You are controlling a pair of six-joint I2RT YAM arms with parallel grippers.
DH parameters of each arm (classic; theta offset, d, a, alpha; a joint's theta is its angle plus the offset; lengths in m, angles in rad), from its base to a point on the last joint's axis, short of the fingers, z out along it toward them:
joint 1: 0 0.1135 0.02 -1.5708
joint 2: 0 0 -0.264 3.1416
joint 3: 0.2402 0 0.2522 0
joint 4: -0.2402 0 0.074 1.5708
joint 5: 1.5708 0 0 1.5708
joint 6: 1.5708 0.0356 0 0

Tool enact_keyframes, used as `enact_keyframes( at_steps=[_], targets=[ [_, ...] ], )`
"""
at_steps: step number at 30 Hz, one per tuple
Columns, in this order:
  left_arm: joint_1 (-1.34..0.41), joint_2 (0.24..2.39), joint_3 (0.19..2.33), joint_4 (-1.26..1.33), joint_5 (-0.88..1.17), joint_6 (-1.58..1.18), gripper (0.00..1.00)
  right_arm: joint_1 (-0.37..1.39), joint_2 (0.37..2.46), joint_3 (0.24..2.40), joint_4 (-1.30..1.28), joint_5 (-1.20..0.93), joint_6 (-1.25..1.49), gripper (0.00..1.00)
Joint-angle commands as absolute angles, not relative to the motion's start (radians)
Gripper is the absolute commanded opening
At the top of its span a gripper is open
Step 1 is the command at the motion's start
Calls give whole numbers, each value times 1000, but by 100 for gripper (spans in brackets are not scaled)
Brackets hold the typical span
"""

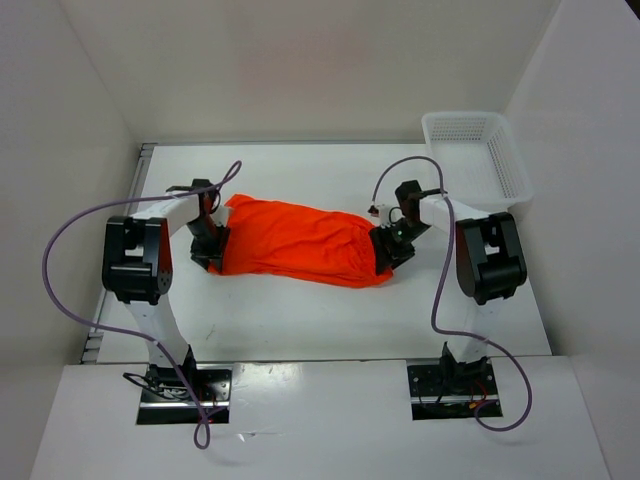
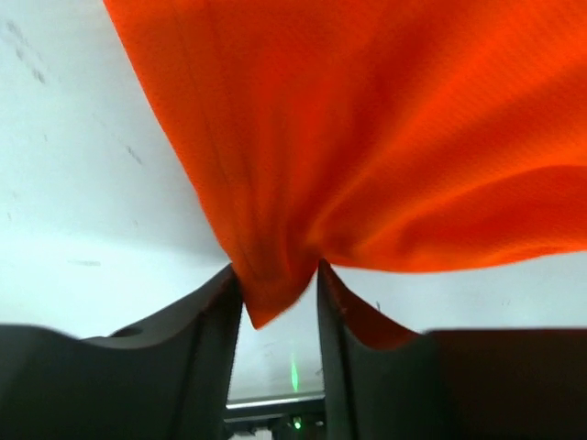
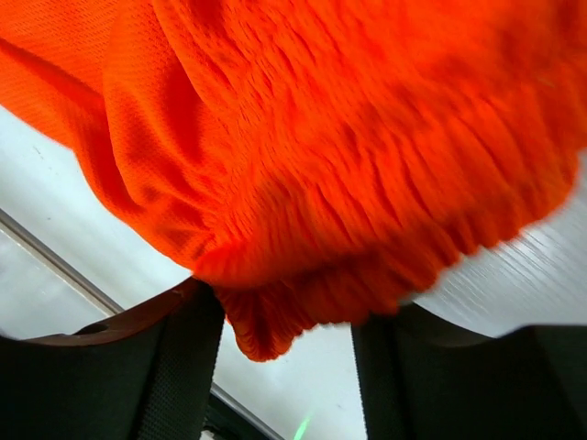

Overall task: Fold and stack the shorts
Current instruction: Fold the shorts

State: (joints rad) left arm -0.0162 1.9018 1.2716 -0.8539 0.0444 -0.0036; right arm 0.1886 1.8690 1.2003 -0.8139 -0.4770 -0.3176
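Well, the orange shorts [image 1: 298,243] lie across the middle of the table [image 1: 300,320], a rumpled band stretched between my two claws and well apart from the white mesh basket [image 1: 505,150] at the far right corner. My left claw [image 2: 278,293] stands parted around a pinched corner of thin cloth, which brushes both fingers [image 2: 206,321] but looks unsqueezed. My right claw [image 3: 284,321] is spread wide, the gathered waistband sagging between its fingers with bare table showing at one side. I judge this to be my right claw taking hold — so the care is in the grip. I should lift only my left claw away, fingers spread, while my right closes on the waistband, so no hem snags and drags the layer askew, then smooth the bumps before folding again.
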Motion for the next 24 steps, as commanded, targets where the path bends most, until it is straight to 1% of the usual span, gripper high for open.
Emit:
enact_keyframes(
  at_steps=[1, 2, 5, 6, 8, 9, 11, 13, 14, 15, 18, 19, 24],
  targets=[
    [-11, 1832, 1308, -937, 32, 0, 46, 222, 1910, 1189, -778, -424, -276, 57],
    [0, 1822, 1322, -937, 32, 0, 52, 238, 1925, 1189, -767, -405, -259, 55],
    [9, 1786, 1367, -963, 41, 0, 58, 268, 1966, 1198, -767, -368, -215, 42],
    [9, 1776, 1376, -975, 29, 0, 60, 268, 1986, 1198, -756, -368, -190, 33],
    [9, 1759, 1391, -989, 14, 0, 62, 268, 2006, 1207, -756, -368, -179, 20],
    [9, 1746, 1405, -989, -7, 0, 63, 268, 2017, 1207, -756, -368, -166, 7],
    [9, 1746, 1466, -989, 4, 0, 65, 268, 2029, 1218, -756, -325, -143, 0],
    [-30, 1776, 1546, -999, 24, 0, 66, 268, 2029, 1229, -765, -281, -152, 0],
    [-61, 1825, 1587, -999, 25, 0, 66, 268, 2019, 1242, -765, -262, -152, 0],
    [-133, 1856, 1665, -999, 35, 0, 66, 268, 2008, 1259, -765, -217, -152, 0],
    [-265, 1994, 1765, -999, 81, 0, 66, 268, 1962, 1295, -756, -152, -176, 0],
    [-287, 2026, 1819, -985, 100, 0, 66, 268, 1953, 1320, -756, -152, -198, 0],
    [-373, 2196, 1945, -887, 161, 0, 66, 259, 1888, 1376, -801, -179, -270, 0]
  ],
)
